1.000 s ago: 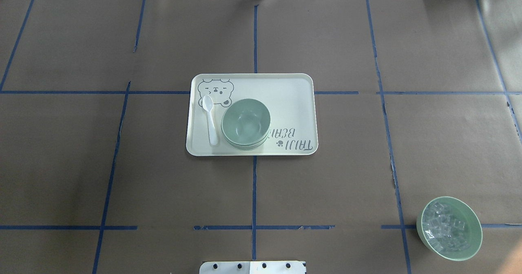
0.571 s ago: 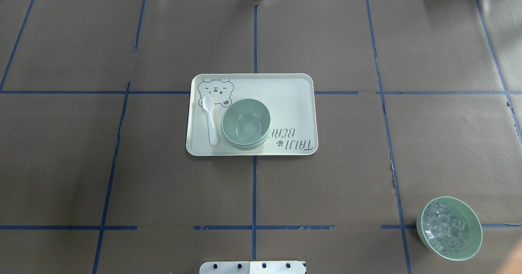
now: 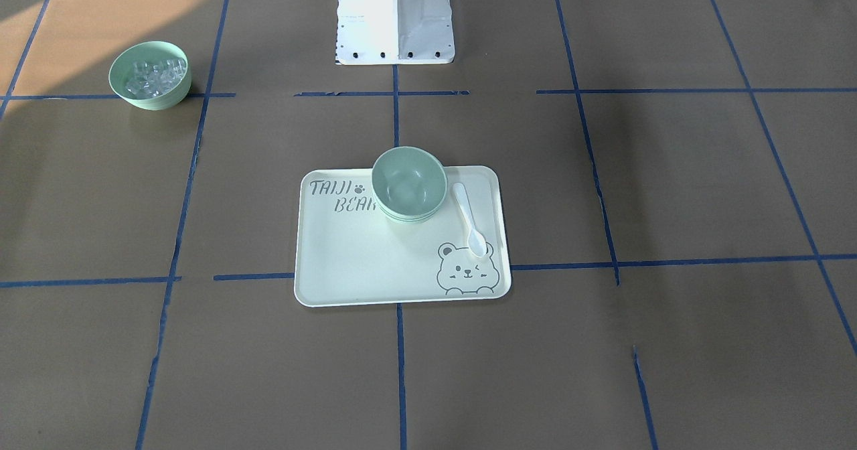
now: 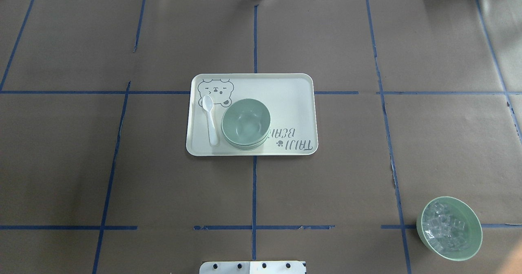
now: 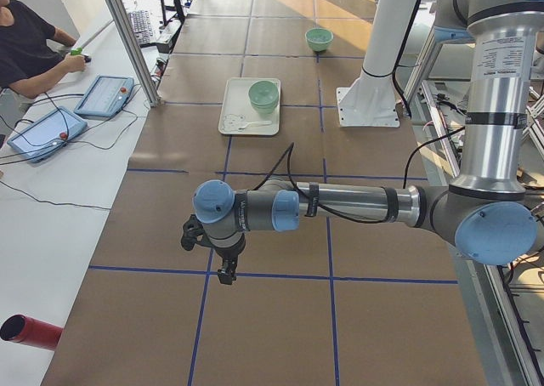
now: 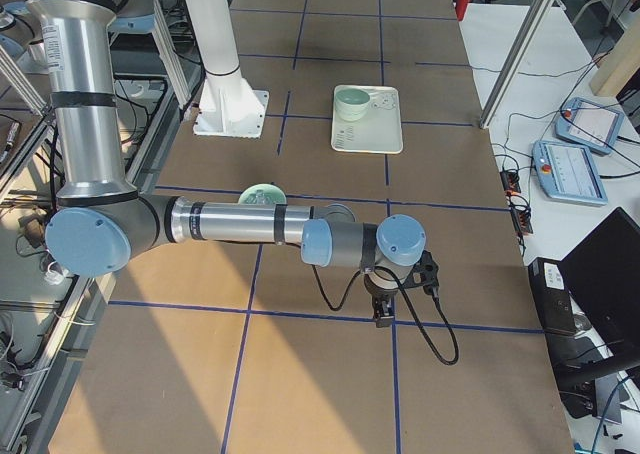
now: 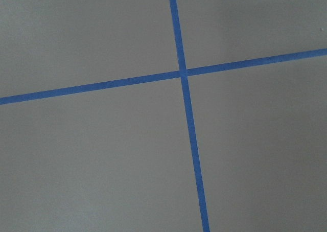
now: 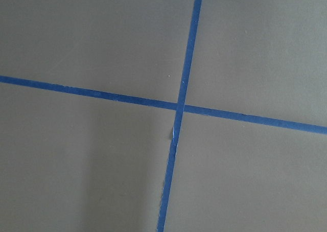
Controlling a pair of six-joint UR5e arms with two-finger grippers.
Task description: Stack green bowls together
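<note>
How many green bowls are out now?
4, I think: three nested bowls on the tray, lower two showing only rims; the ice-cube bowl sits near the robot's right.

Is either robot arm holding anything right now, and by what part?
Nothing, it seems: the left end effector and right end effector hang away from the bowls stacked on the tray.

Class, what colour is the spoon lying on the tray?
The spoon is plain white, seen best in the overhead exterior view.
</note>
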